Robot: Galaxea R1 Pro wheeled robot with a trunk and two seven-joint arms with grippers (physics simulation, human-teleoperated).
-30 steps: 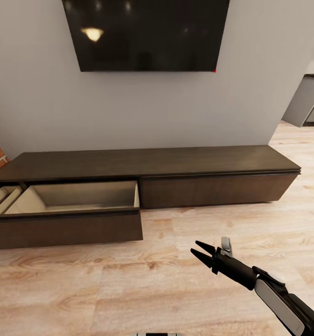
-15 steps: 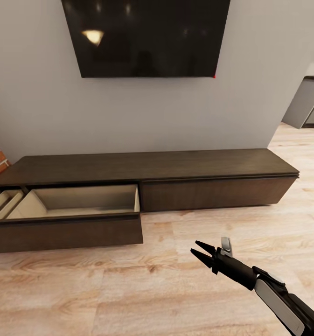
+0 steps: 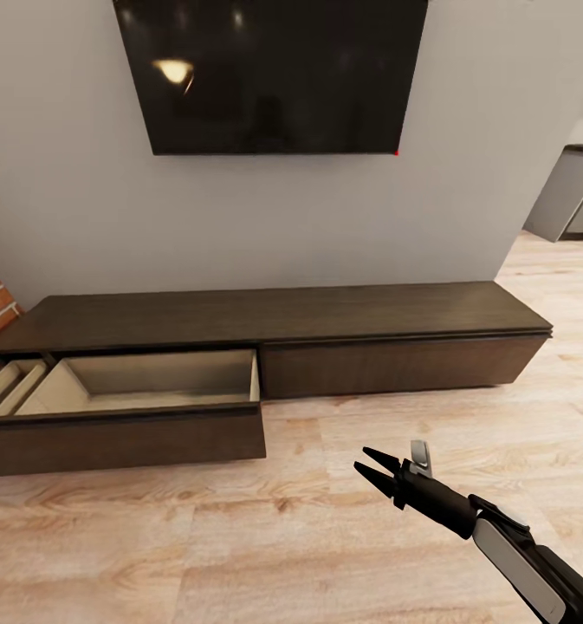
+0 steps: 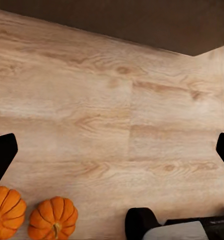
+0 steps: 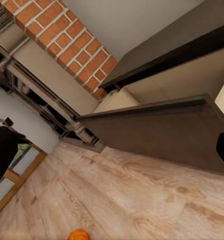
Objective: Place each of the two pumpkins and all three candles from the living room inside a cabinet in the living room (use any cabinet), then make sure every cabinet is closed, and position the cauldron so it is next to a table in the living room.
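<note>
The long dark-brown cabinet [image 3: 282, 316] stands against the wall. Its left front [image 3: 122, 438] is pulled out, showing a bare beige interior, and its right front [image 3: 395, 364] is shut. In the left wrist view two orange pumpkins [image 4: 6, 212] [image 4: 53, 217] sit side by side on the wood floor, just beyond my open left gripper [image 4: 112, 150], which holds nothing. My right gripper [image 3: 360, 459] hovers open over the floor in front of the cabinet's shut front. One pumpkin [image 5: 78, 234] peeks in at the edge of the right wrist view.
A black TV [image 3: 274, 74] hangs on the wall above the cabinet. A red brick fireplace [image 5: 57, 45] stands to the cabinet's left. Grey kitchen units [image 3: 577, 195] show at the far right. Bare wood floor [image 3: 239, 537] lies between me and the cabinet.
The whole head picture has slid down a little, so the camera has moved. My right arm keeps its place in the picture, and the cabinet's fronts stand as before.
</note>
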